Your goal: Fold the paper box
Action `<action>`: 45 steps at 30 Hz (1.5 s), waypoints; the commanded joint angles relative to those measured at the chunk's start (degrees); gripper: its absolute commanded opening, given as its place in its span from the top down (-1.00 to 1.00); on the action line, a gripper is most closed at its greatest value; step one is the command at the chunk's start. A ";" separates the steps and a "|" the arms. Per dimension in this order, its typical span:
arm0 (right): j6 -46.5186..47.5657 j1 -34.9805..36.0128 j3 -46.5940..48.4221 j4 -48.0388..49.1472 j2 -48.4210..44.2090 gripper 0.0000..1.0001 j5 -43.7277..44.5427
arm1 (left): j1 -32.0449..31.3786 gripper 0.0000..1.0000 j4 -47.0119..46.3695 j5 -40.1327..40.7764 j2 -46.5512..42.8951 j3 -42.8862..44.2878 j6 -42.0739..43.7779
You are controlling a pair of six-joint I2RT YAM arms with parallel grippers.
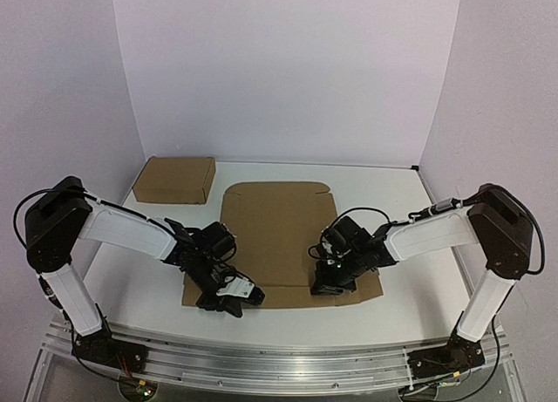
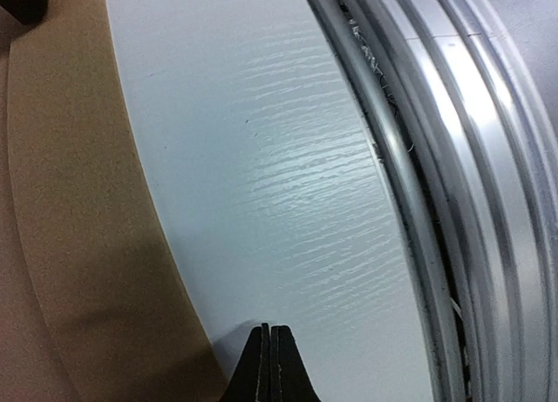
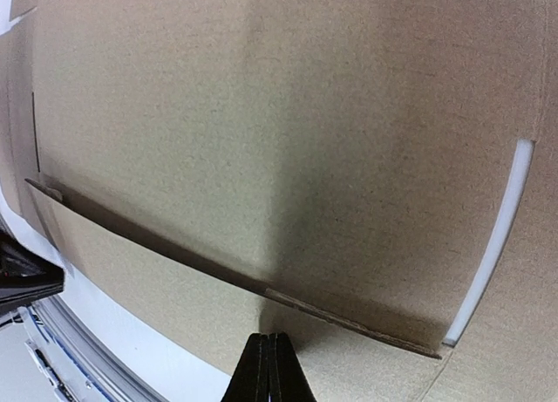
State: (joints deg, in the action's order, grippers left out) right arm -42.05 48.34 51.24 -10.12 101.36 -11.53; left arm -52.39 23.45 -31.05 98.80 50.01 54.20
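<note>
The box (image 1: 277, 236) lies flat mid-bench (image 1: 392, 201); left hand (image 1: 232, 301) at its near-left corner, right hand (image 1: 327, 284) on its near-right, both pressed together, empty. Folding's barely begun, I'd say; next, raise the near flap (image 3: 131, 280)

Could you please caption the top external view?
Left gripper and right gripper, both shut, at the near edge of the flat paper box.

Lab test cell: plain white backdrop (image 1: 288, 71), white table (image 1: 392, 193), aluminium mounting rail (image 1: 279, 360).

A white table (image 1: 410, 201) sits between pale lilac walls (image 1: 288, 71).
</note>
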 commanded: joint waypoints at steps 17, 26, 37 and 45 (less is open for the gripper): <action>-0.53 -0.12 4.87 -14.49 -4.41 1.00 6.37 | 5.47 1.00 1.05 5.89 6.97 2.57 7.02; -3.05 -0.73 -3.60 -13.70 5.10 1.00 3.77 | 5.54 1.00 0.79 6.99 7.01 1.53 7.55; 6.19 -3.38 14.16 -23.07 -4.83 0.92 6.62 | 5.54 1.00 -0.80 7.59 6.74 0.88 8.67; 9.44 -19.56 26.02 -27.26 0.38 -0.16 8.91 | 5.47 1.00 -1.01 7.48 6.57 1.09 9.33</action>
State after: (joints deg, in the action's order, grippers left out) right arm -35.28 34.99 73.23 -31.46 98.33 -5.62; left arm -46.57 20.34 -29.85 102.80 53.49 62.13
